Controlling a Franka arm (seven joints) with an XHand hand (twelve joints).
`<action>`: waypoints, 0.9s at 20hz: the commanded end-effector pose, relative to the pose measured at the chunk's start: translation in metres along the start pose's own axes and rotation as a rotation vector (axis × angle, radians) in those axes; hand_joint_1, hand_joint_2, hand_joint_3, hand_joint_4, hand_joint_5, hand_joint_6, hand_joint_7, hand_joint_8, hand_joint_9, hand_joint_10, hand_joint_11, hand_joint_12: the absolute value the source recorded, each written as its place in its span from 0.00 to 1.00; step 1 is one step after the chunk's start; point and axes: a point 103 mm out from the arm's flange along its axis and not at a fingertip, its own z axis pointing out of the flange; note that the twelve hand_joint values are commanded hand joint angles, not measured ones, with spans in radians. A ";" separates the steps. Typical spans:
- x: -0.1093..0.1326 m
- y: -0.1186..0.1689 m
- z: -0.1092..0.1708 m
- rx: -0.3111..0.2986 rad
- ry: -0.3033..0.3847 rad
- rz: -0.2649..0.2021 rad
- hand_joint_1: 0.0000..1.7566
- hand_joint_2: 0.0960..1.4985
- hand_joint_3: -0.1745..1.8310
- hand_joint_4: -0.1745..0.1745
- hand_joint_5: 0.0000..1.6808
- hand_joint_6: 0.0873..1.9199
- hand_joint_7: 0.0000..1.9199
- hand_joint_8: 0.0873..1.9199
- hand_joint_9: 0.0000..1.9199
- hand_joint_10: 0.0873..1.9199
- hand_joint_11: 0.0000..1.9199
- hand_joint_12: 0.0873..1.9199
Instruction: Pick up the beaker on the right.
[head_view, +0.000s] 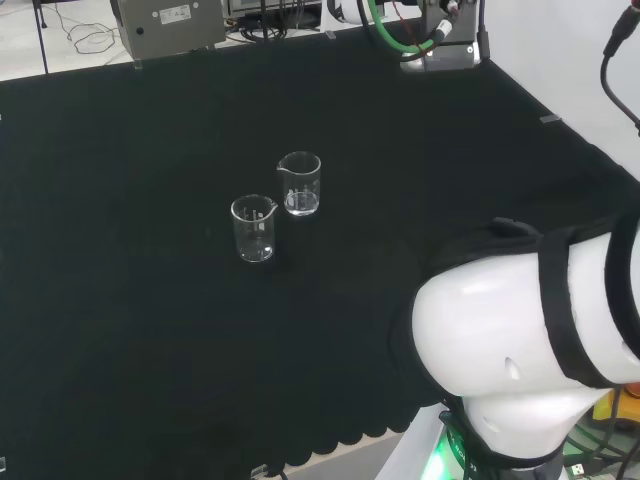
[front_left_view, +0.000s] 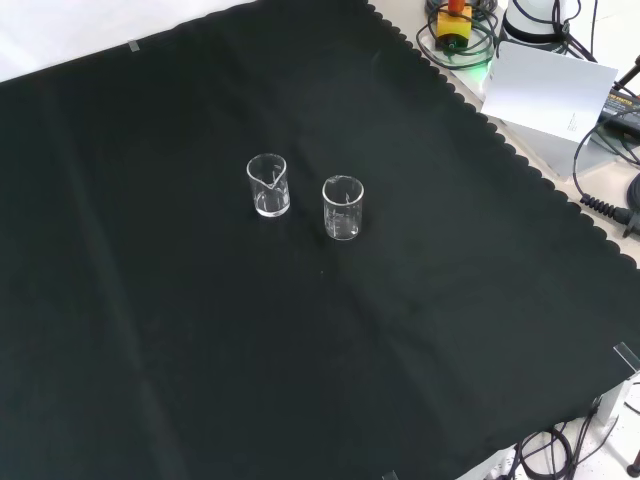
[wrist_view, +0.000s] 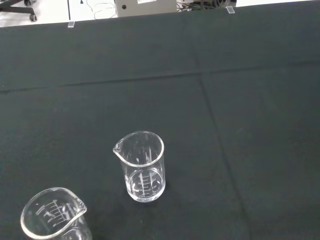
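hand: state cannot be told | right beaker (head_view: 299, 184): head view, upright on the desk (head_view: 120, 330), near its middle, far from every edge, untouched | second beaker (head_view: 254, 229): just beside it, to its left and nearer, apart | both clear, seemingly empty

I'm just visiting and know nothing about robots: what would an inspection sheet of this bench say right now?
Surface: black cloth covering the bench, scalloped edge.
Job's things: two small clear glass beakers, upright, apart, both look empty; right beaker and left beaker as the head view shows them.
Clutter: nothing seen on the cloth.
Hand: cannot tell its state.
Cables: green cable and black leads beyond the cloth's far edge.
Surroundings: grey metal box; white arm link.
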 end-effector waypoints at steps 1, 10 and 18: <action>-0.024 0.040 0.043 -0.009 0.057 -0.060 0.05 0.81 0.23 0.43 0.18 0.00 0.03 0.22 0.09 0.30 0.00 0.66; -0.049 0.114 0.114 0.018 0.174 -0.114 0.36 0.54 0.28 0.41 0.24 0.00 0.10 0.27 0.16 0.30 0.00 0.70; -0.054 0.152 0.167 0.099 0.236 -0.125 0.41 0.46 0.32 0.41 0.26 0.00 0.12 0.28 0.19 0.30 0.03 0.72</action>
